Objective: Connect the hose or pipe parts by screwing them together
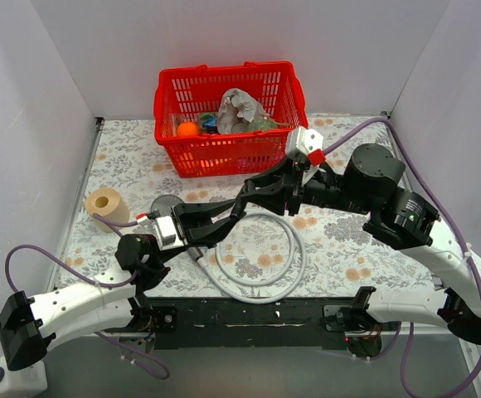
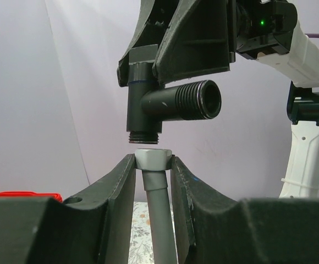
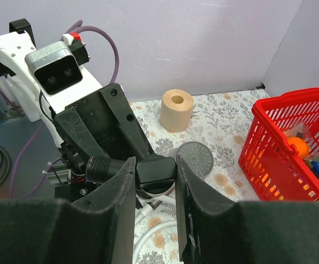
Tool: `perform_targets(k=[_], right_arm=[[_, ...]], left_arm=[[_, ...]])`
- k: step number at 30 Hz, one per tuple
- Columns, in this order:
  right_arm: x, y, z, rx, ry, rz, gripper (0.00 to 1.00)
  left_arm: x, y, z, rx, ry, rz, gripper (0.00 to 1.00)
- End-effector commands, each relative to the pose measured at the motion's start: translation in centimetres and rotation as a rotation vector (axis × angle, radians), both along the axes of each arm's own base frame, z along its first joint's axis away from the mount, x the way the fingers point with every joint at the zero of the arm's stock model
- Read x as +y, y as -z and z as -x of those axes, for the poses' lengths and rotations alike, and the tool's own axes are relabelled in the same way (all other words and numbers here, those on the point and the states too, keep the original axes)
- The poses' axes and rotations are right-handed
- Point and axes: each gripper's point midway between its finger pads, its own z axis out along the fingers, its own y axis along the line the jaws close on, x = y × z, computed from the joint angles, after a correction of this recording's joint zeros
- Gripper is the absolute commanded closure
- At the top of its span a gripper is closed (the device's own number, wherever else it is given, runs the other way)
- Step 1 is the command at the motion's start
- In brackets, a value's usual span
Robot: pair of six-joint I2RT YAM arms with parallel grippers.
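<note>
My right gripper (image 3: 155, 165) is shut on a black pipe fitting (image 3: 155, 171), which has a threaded side tube (image 2: 181, 100) and a threaded end (image 2: 144, 135) pointing down. Directly below that end, with a thin gap, sits the hose's grey end nut (image 2: 153, 158). My left gripper (image 2: 153, 160) is shut on the nut, and the hose (image 2: 160, 220) hangs between its fingers. In the top view both grippers meet above the cloth, left gripper (image 1: 224, 220) and right gripper (image 1: 253, 197), over the looped light-grey hose (image 1: 294, 257). A round grey shower disc (image 3: 195, 158) lies face up on the cloth.
A red basket (image 1: 224, 159) holding several items stands at the back centre. A tan paper roll (image 1: 106, 204) stands at the left, near the shower disc (image 1: 167, 203). White walls close in the left, back and right sides. Purple cables trail from both arms.
</note>
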Motion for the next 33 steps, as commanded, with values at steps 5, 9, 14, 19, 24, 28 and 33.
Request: perform_targets(k=[5, 9, 14, 19, 24, 28, 33], right_arm=[[-0.3, -1.8, 0.4, -0.019, -0.003, -0.1, 0.99], [-0.3, -1.7, 0.6, -0.008, -0.008, -0.103, 0.99], [-0.3, -1.1, 0.5, 0.027, 0.003, -0.095, 0.99], [-0.4, -0.4, 0.3, 0.053, 0.014, -0.083, 0.99], [-0.5, 0.0, 0.1, 0.068, 0.031, -0.08, 0.99], [-0.6, 0.4, -0.1, 0.082, 0.047, -0.079, 0.99], [-0.4, 1.1, -0.5, 0.118, 0.069, -0.062, 0.99]], left_arm=[[1.3, -3.7, 0.8, -0.063, -0.005, 0.085, 1.0], [1.2, -3.6, 0.6, -0.061, -0.01, 0.084, 1.0], [1.3, -3.7, 0.6, -0.063, -0.016, 0.089, 1.0], [1.4, -4.0, 0.4, -0.065, -0.027, 0.095, 1.0], [1.4, -4.3, 0.5, -0.069, -0.025, 0.1, 1.0], [1.4, -4.5, 0.6, -0.072, -0.022, 0.101, 1.0], [1.4, -4.7, 0.7, -0.076, -0.016, 0.103, 1.0]])
